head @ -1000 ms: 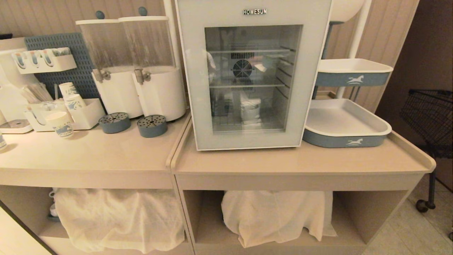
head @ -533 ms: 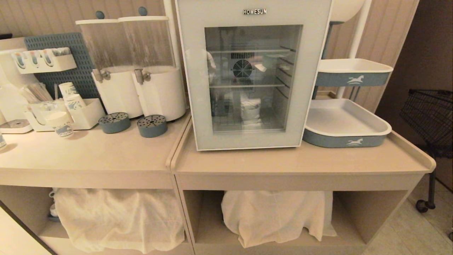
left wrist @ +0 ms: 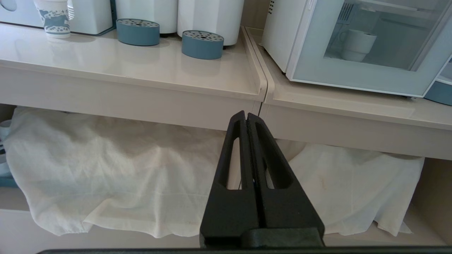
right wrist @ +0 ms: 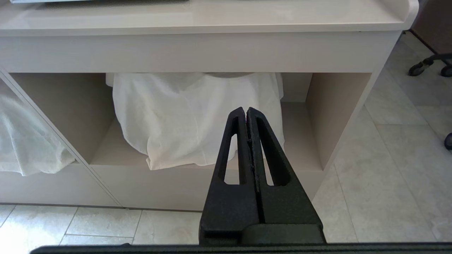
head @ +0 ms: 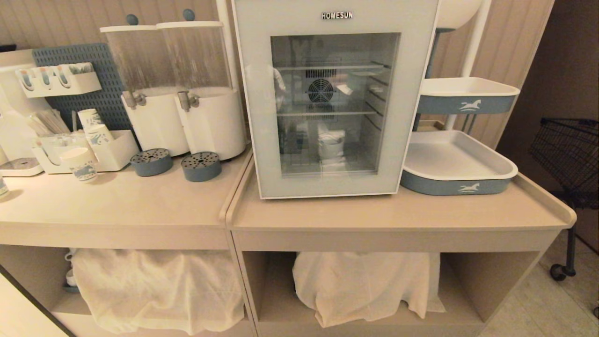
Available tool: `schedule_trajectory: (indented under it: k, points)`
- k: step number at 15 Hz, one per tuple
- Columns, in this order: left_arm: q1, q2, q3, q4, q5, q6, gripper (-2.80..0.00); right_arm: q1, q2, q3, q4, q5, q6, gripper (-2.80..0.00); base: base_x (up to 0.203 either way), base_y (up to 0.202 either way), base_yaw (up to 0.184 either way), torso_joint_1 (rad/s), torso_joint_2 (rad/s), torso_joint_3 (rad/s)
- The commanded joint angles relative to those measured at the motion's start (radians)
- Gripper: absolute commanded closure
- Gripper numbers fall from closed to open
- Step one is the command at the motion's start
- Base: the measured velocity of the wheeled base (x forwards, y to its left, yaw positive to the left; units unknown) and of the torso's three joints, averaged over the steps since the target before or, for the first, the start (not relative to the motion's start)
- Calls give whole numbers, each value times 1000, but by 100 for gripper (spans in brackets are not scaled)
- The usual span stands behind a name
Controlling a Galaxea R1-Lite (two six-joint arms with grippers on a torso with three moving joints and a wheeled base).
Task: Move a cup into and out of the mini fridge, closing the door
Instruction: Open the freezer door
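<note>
Counter: two pale beige units [head: 140, 201] set side by side, the seam between them just left of the fridge; open shelves below.
Mini fridge: white box [head: 334, 98] standing on the right-hand unit, "HOMESUN" lettering at the top, wire shelves and a round rear fan visible through the glass.
Door: glass pane in a wide pale frame [head: 255, 117], closed flat against the fridge body.
Cloths: white cloth [head: 154, 290] bunched on the lower shelf of the left unit, another [head: 365, 285] on the lower shelf of the right unit.
Tiered tray stand: two white trays with blue sides [head: 461, 164] just right of the fridge, the lower one resting on the counter.
Drink dispensers: two white cylinders with clear tops [head: 182, 93] left of the fridge, a tap on each.
Drip cups: two round blue perforated discs [head: 201, 166] on the counter in front of the dispensers.
Cup: squat white mug [left wrist: 355, 44] inside the fridge on its floor, behind the closed glass, handle turned toward the dispensers.
Paper cups: printed cups [head: 82, 164] at the far left of the counter, beside a white organiser.
Left gripper: black fingers pressed together [left wrist: 246, 114], empty, low in front of the counter's edge near the seam.
Right gripper: fingers likewise closed on nothing [right wrist: 246, 110], low before the right unit's open shelf.
</note>
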Motion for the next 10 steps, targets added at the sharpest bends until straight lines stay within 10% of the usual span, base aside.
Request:
schedule_trajectory:
  k: [1, 10]
  points:
    - [0, -5, 40, -1, 1, -1, 0, 0, 2, 0, 1, 0, 2, 0, 0, 0, 0, 0, 0, 0]
    - [0, -5, 40, -1, 1, -1, 0, 0, 2, 0, 1, -1, 4, 0, 0, 0, 0, 0, 0, 0]
